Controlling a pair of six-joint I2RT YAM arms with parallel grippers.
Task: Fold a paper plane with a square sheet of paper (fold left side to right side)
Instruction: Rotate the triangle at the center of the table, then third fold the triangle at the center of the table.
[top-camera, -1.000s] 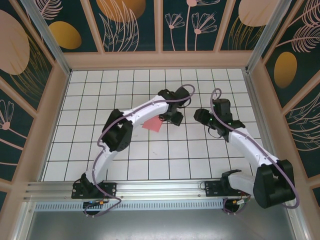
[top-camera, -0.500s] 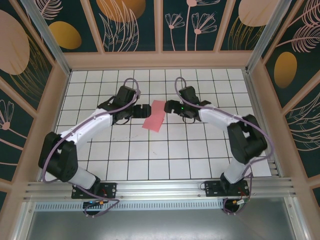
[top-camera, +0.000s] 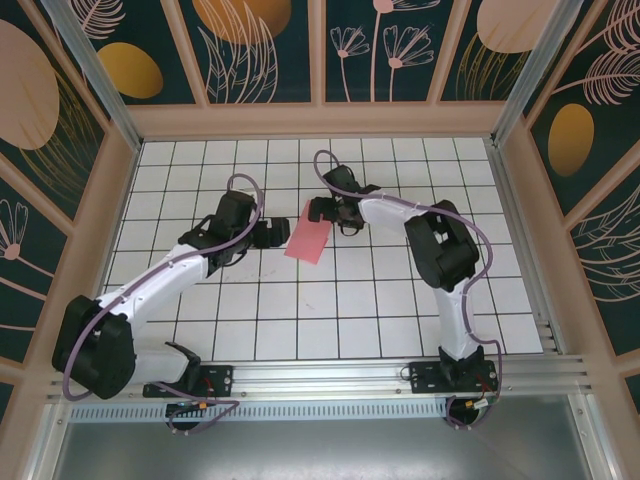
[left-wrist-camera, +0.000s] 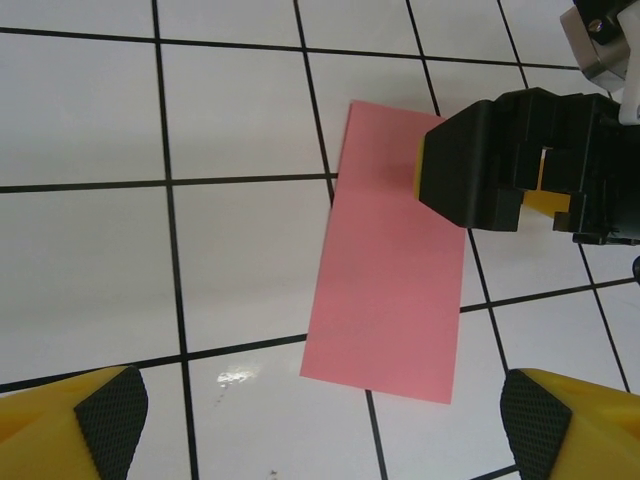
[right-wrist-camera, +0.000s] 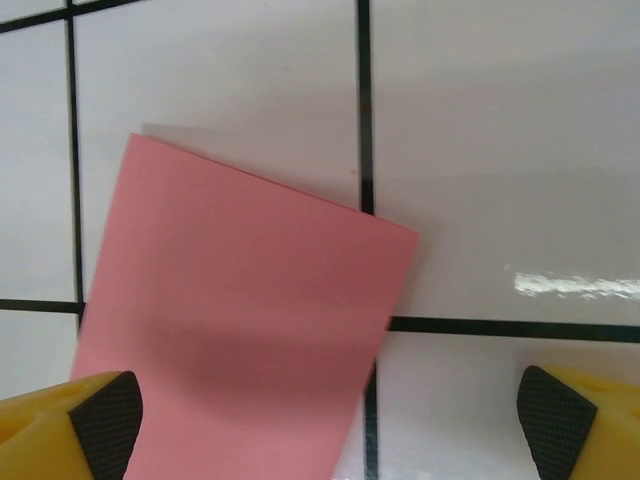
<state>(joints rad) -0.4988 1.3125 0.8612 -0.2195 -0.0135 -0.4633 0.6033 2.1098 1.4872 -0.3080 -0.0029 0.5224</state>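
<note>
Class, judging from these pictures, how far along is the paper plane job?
Done: the sheet lies flat as a narrow rectangle, so the left-to-right fold looks made. In hand: nothing; the left end effector and right end effector stand open near it. Left: nose and wing folds, none visible yet.

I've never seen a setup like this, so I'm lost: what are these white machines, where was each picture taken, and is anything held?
These are two robot arms, left and right, bolted at the near edge of a gridded table, each ending in a two-finger gripper. One picture looks down from above; the other two come from wrist cameras. On it lies a salmon-pink sheet of paper, a rectangle. The left gripper beside it and the right gripper at its far corner are both open; nothing is held.
</note>
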